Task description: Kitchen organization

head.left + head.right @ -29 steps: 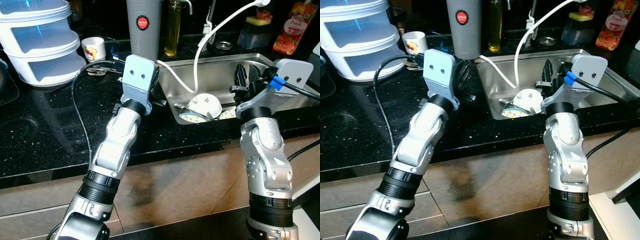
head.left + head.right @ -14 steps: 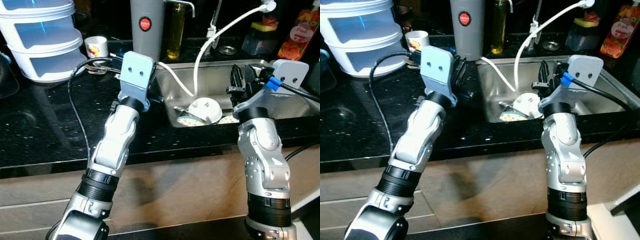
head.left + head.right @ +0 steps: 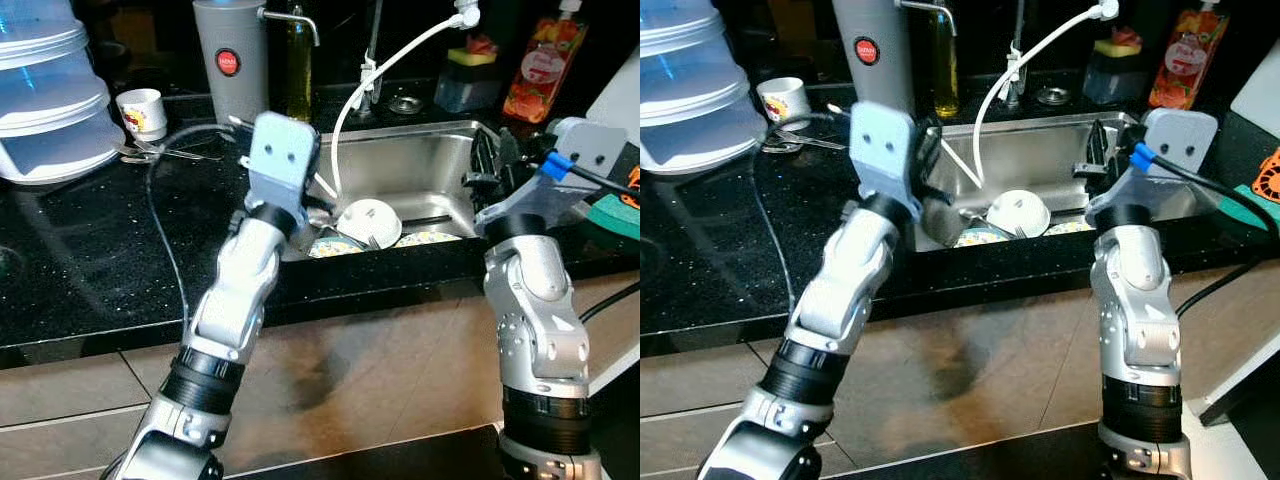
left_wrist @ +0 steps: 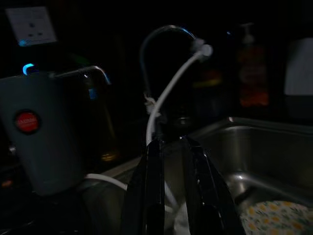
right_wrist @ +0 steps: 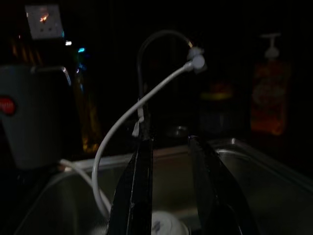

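You're facing sink (image 3: 440,160) in black counter (image 3: 90,260). L gripper (image 4: 171,196) raised over sink's near-left corner, fingers parted a little, nothing betw. R gripper (image 5: 171,191) over sink's right side, fingers apart, empty. White bowl (image 3: 368,218) upside down in sink's near-left part, patterned plates (image 3: 425,239) beside/under it. White hose (image 3: 390,70) arcs from tap at 12 into basin. Grey canister (image 3: 230,60) at 11, cup (image 3: 142,110) at 10, stacked containers (image 3: 45,100) far at 10.

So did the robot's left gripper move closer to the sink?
Yes. The left gripper was over the black counter beside the sink and now reaches over the sink's near left corner, above the white bowl.
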You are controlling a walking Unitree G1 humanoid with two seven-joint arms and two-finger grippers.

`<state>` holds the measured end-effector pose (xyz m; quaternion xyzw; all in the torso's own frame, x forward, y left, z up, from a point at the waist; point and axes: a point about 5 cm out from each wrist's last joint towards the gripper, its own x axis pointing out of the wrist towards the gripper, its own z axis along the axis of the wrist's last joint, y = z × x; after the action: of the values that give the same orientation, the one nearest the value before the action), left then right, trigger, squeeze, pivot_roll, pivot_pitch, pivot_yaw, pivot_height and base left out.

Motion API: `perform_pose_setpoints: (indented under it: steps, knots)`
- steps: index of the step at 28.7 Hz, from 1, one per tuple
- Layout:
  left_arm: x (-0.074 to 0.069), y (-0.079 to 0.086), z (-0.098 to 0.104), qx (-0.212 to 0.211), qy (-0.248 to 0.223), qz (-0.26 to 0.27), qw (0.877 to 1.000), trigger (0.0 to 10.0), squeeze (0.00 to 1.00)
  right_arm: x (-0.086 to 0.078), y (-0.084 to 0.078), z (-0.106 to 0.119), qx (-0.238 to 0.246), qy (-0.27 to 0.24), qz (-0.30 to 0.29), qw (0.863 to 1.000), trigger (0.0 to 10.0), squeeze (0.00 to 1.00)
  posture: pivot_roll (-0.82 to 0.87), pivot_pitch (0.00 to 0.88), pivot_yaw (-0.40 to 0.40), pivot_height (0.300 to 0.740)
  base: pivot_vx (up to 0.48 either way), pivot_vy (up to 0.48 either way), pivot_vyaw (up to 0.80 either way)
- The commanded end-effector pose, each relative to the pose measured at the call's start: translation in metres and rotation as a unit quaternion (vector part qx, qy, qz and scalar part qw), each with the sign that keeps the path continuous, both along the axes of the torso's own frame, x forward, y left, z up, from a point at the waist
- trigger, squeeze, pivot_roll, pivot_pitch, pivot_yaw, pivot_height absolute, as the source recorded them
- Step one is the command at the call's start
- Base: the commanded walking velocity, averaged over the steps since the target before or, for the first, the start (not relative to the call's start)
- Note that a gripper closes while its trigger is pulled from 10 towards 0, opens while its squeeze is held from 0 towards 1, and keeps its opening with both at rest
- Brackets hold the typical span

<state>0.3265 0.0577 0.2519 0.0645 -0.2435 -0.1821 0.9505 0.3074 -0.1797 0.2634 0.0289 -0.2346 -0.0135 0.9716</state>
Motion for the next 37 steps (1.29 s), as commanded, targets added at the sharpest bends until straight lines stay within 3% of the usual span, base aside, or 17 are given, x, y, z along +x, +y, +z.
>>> perform_pose_setpoints:
  steps: [1, 7, 11, 13, 15, 16, 17, 18, 20, 22, 23, 24, 25, 29, 32, 34, 37]
  knots:
    - [-0.005, 0.003, 0.001, 0.019, -0.020, -0.006, 1.000, 10.0, 0.00, -0.001, 0.001, -0.005, -0.012, 0.012, 0.003, 1.000, 10.0, 0.00, -0.05, 0.000, -0.012, 0.740, 0.000, 0.000, 0.00]
    - [-0.039, 0.011, -0.030, 0.034, 0.051, -0.153, 0.986, 10.0, 0.00, -0.020, -0.010, -0.047, -0.071, 0.078, -0.011, 0.994, 10.0, 0.00, -0.05, 0.000, -0.033, 0.740, 0.000, 0.000, 0.00]
    - [-0.083, 0.026, -0.053, 0.007, 0.186, -0.353, 0.917, 10.0, 0.00, -0.043, -0.030, -0.076, -0.095, 0.130, -0.049, 0.986, 10.0, 0.00, -0.05, 0.000, -0.039, 0.740, 0.000, 0.000, 0.00]
    - [-0.092, 0.038, -0.063, 0.014, 0.224, -0.378, 0.898, 10.0, 0.00, -0.054, -0.045, -0.089, -0.094, 0.155, -0.084, 0.980, 10.0, 0.00, -0.05, 0.000, -0.036, 0.740, 0.000, 0.000, 0.00]
    - [-0.093, 0.041, -0.066, 0.017, 0.232, -0.378, 0.896, 10.0, 0.00, -0.057, -0.050, -0.092, -0.090, 0.161, -0.093, 0.978, 10.0, 0.00, -0.05, 0.000, -0.036, 0.740, 0.000, 0.000, 0.00]
    - [-0.108, 0.054, -0.072, 0.024, 0.267, -0.417, 0.868, 10.0, 0.00, -0.074, -0.068, -0.111, -0.089, 0.197, -0.130, 0.968, 10.0, 0.00, -0.06, 0.000, -0.028, 0.740, 0.000, 0.000, 0.00]
    - [-0.108, 0.054, -0.072, 0.024, 0.267, -0.417, 0.868, 10.0, 0.00, -0.074, -0.068, -0.111, -0.089, 0.197, -0.130, 0.968, 10.0, 0.00, -0.06, 0.000, -0.028, 0.740, 0.000, 0.000, 0.00]
    - [-0.128, 0.068, -0.080, 0.039, 0.312, -0.452, 0.835, 10.0, 0.00, -0.094, -0.083, -0.138, -0.076, 0.250, -0.150, 0.954, 10.0, 0.00, -0.06, 0.000, -0.022, 0.740, 0.000, 0.000, 0.00]
    - [-0.134, 0.073, -0.082, 0.042, 0.325, -0.461, 0.824, 10.0, 0.00, -0.100, -0.086, -0.146, -0.071, 0.265, -0.153, 0.949, 10.0, 0.00, -0.06, 0.000, -0.022, 0.740, 0.000, 0.000, 0.00]
    - [-0.144, 0.083, -0.086, 0.039, 0.366, -0.476, 0.799, 10.0, 0.00, -0.110, -0.089, -0.164, -0.063, 0.297, -0.157, 0.940, 10.0, 0.00, -0.06, 0.000, -0.011, 0.740, 0.000, 0.000, 0.00]
    - [-0.144, 0.083, -0.086, 0.039, 0.366, -0.476, 0.799, 10.0, 0.00, -0.110, -0.089, -0.164, -0.063, 0.297, -0.157, 0.940, 10.0, 0.00, -0.06, 0.000, -0.011, 0.740, 0.000, 0.000, 0.00]
    - [-0.157, 0.102, -0.102, 0.058, 0.431, -0.470, 0.768, 10.0, 0.00, -0.119, -0.089, -0.195, -0.056, 0.349, -0.154, 0.923, 10.0, 0.00, -0.05, 0.000, 0.009, 0.740, 0.000, 0.000, 0.00]
    - [-0.161, 0.112, -0.117, 0.072, 0.459, -0.454, 0.760, 10.0, 0.00, -0.123, -0.089, -0.212, -0.054, 0.375, -0.153, 0.913, 10.0, 0.00, -0.04, 0.000, 0.017, 0.740, 0.000, 0.000, 0.00]
    - [-0.161, 0.127, -0.165, 0.112, 0.521, -0.384, 0.754, 10.0, 0.00, -0.129, -0.081, -0.252, -0.045, 0.443, -0.121, 0.887, 10.0, 0.00, -0.05, 0.000, 0.028, 0.740, 0.000, 0.000, 0.00]
    - [-0.148, 0.135, -0.228, 0.163, 0.576, -0.235, 0.766, 10.0, 0.00, -0.138, -0.069, -0.289, -0.042, 0.516, -0.072, 0.853, 10.0, 0.00, -0.06, 0.000, 0.037, 0.740, 0.000, 0.000, 0.00]
    - [-0.146, 0.136, -0.241, 0.172, 0.586, -0.199, 0.767, 10.0, 0.00, -0.140, -0.067, -0.296, -0.041, 0.530, -0.065, 0.844, 10.0, 0.00, -0.06, 0.000, 0.037, 0.740, 0.000, 0.000, 0.00]
    - [-0.144, 0.141, -0.289, 0.197, 0.636, -0.061, 0.744, 10.0, 0.00, -0.149, -0.060, -0.323, -0.043, 0.591, -0.037, 0.805, 10.0, 0.00, -0.05, 0.000, 0.028, 0.740, 0.000, 0.000, 0.00]
